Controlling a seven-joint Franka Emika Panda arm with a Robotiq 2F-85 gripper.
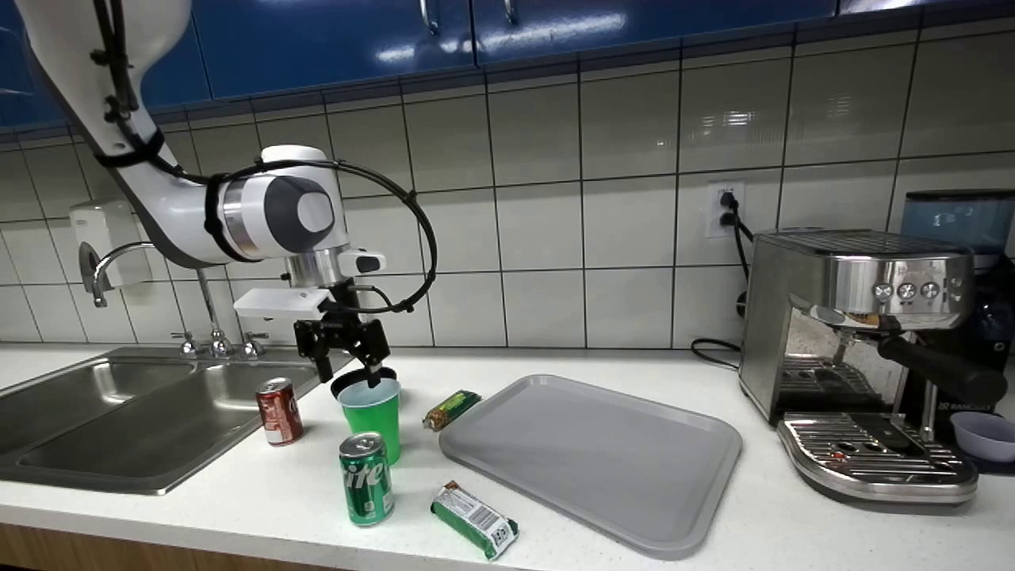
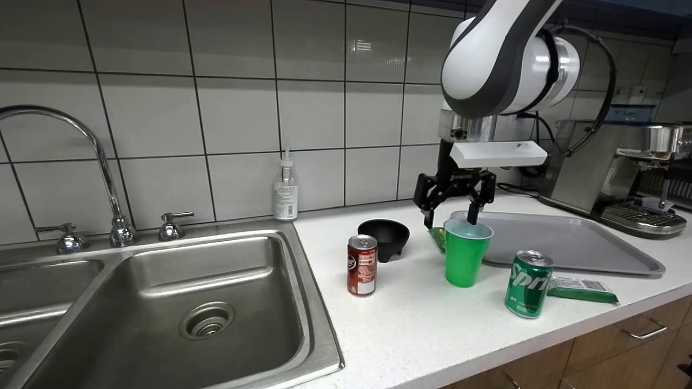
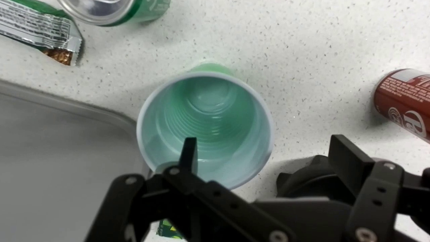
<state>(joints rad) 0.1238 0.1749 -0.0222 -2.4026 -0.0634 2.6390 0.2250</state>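
Observation:
My gripper [image 3: 263, 141] points down with its jaws wide apart and nothing held between them. It is nearest to a green cup [image 2: 464, 259] with a pale inside, which stands upright on the counter. In the wrist view one finger overlaps the opening of the cup [image 3: 215, 134]; I cannot tell whether its tip is above the rim or slightly inside. The other finger is over the counter beside the cup, near a black bowl [image 3: 312, 178] that it partly hides. In an exterior view the gripper [image 1: 349, 376] hangs above the cup [image 1: 377, 420] and bowl [image 1: 342, 383].
A red can [image 2: 362, 265] stands between sink [image 2: 319, 302] and cup. Beside the cup are a green Sprite can [image 1: 366, 480] and a green-and-white wrapped bar [image 1: 476, 519]. Another wrapped bar [image 1: 452, 409] lies against a grey tray [image 1: 591, 460]. An espresso machine [image 1: 864, 317] stands beyond.

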